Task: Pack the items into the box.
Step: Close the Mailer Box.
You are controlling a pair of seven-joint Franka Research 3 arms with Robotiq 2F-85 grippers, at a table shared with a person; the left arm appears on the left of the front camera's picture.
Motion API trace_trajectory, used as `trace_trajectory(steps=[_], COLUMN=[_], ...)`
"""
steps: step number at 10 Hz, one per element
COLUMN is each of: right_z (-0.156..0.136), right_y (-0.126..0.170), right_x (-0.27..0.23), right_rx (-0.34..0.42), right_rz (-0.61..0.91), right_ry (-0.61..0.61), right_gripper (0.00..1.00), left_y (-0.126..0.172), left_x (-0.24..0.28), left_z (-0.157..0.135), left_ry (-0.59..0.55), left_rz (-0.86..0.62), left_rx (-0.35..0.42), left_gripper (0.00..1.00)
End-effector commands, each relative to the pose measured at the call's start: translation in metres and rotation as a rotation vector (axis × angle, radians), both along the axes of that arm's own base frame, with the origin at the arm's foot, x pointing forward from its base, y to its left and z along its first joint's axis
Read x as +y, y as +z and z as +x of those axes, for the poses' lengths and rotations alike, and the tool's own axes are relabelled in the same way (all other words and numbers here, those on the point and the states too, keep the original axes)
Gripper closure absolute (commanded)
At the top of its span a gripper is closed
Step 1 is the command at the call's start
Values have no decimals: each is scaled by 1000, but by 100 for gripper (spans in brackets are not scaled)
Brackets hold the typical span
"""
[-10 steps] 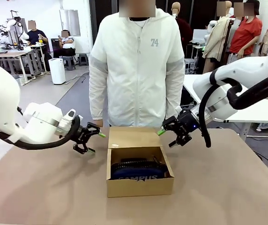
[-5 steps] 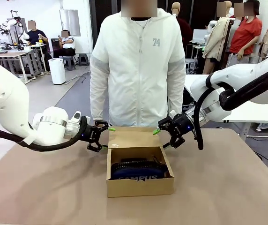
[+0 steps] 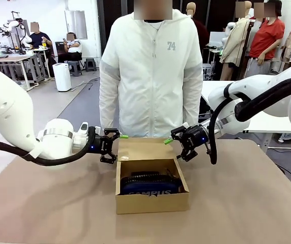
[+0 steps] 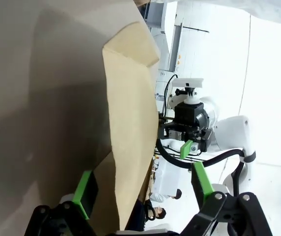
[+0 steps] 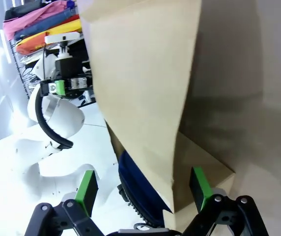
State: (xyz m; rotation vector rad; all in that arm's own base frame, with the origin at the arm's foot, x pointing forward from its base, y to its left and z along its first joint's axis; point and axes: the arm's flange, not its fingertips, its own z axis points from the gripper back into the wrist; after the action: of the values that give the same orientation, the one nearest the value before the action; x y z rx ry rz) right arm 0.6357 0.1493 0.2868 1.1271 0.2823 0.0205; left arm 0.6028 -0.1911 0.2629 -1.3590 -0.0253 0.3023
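The brown cardboard box [image 3: 152,201] stands at the table's middle, its lid flap [image 3: 144,149] standing open on the person's side. The navy "CAMPUS" pouch [image 3: 152,186] lies inside, with a dark ridged edge along its far side. The stapler and utility knife are hidden or out of view. My left gripper [image 3: 117,148] is open at the flap's left edge, and my right gripper [image 3: 175,149] is open at its right edge. In the left wrist view the flap [image 4: 130,142] runs between the open fingers [image 4: 85,193]. In the right wrist view the flap [image 5: 140,73] and pouch [image 5: 139,191] lie between the fingers [image 5: 199,182].
A person in a white jacket [image 3: 150,76] stands right behind the box at the far table edge, arms hanging down. Bare brown tabletop [image 3: 49,203] spreads to both sides of the box and in front of it.
Both grippers have moved inward toward the box, the right one only slightly, to the two side edges of the open flap. The box and pouch have not moved.
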Motion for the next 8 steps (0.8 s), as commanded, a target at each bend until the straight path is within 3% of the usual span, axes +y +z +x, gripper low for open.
trace_trajectory(steps=[1, 2, 3, 5, 8], right_z=[9, 9, 7, 7, 5], right_y=[1, 1, 1, -1, -2], right_x=[4, 4, 5, 6, 5], right_rx=[0, -1, -15, -23, -42], right_rz=[58, 72, 88, 110, 121], right_ry=[10, 29, 56, 62, 75], right_gripper=[0, 0, 8, 45, 45], left_y=[-1, 3, 3, 5, 7], left_x=[0, -1, 0, 2, 3], left_z=[-3, -2, -2, -3, -3], left_ry=[-17, -20, -21, -28, -41], left_rz=[-9, -17, -28, -44, -51], left_rx=[-6, -10, -10, -9, -6], left_gripper=[0, 0, 9, 46, 46])
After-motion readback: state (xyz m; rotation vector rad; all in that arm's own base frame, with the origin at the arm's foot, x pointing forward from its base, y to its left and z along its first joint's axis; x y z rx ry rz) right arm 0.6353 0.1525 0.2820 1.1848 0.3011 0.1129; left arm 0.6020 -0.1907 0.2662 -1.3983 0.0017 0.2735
